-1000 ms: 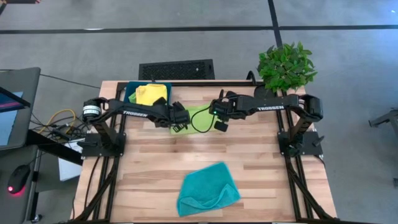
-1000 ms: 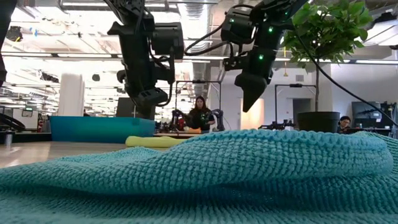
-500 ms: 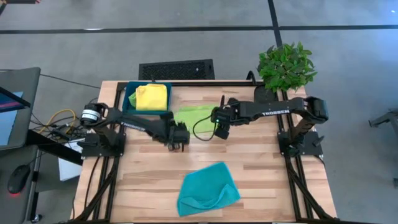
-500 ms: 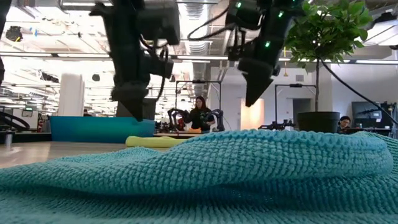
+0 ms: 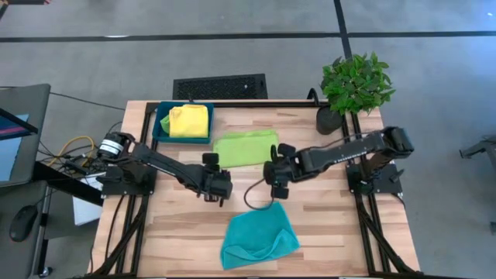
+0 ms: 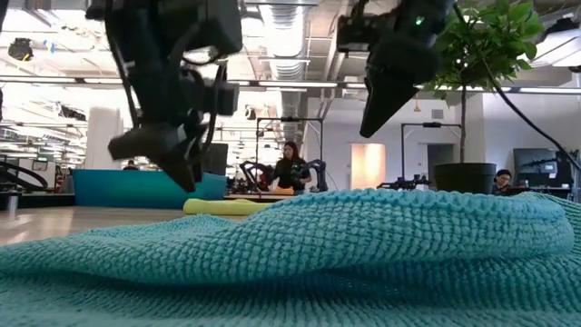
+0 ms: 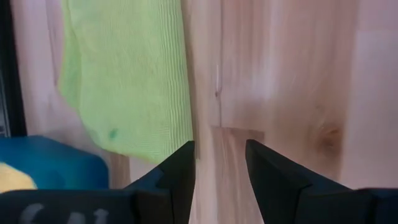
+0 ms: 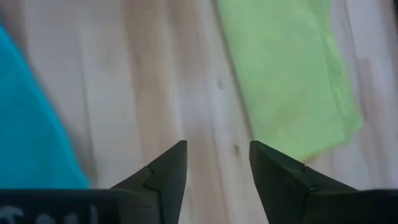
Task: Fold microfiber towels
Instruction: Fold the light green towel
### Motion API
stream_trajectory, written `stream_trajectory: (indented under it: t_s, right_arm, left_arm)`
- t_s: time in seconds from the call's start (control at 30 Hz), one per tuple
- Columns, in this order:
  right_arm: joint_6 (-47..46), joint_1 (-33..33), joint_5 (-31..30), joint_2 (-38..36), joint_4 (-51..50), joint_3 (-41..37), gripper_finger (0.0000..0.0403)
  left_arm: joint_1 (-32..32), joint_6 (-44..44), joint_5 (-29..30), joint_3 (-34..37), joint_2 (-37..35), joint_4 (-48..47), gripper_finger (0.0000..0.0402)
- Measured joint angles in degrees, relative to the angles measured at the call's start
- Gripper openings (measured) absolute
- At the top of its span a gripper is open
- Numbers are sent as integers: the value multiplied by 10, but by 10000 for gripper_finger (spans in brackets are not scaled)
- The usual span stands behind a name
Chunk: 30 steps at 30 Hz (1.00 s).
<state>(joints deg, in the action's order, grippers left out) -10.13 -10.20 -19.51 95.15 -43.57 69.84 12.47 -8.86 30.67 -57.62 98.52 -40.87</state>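
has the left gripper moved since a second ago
Yes. In the high view the left gripper was over the lime green towel beside the tray; it now sits nearer the teal towel, over bare table.

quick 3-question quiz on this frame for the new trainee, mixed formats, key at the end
1. True or false: the folded lime green microfiber towel lies inside the rigid dark-teal rectangular tray.
2. Which cloth lies crumpled at the near edge of the wooden table? A) yellow microfiber towel B) teal microfiber towel C) lime green
3. Fill in: both the left gripper and the right gripper have their fingers ____, holding nothing.

Key
1. False: it lies on the table beside the tray.
2. B
3. open
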Motion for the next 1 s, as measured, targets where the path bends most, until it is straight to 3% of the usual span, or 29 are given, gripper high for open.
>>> stream_trajectory:
  t_s: [0.5, 1.0]
  right_arm:
    - [-4, -25, 0, 0, 25, 0, 194]
    - [-5, -25, 0, 1, 25, 0, 194]
  left_arm:
    - [-62, 22, 15, 90, 0, 139, 134]
    - [-89, 57, 57, 92, 0, 149, 134]
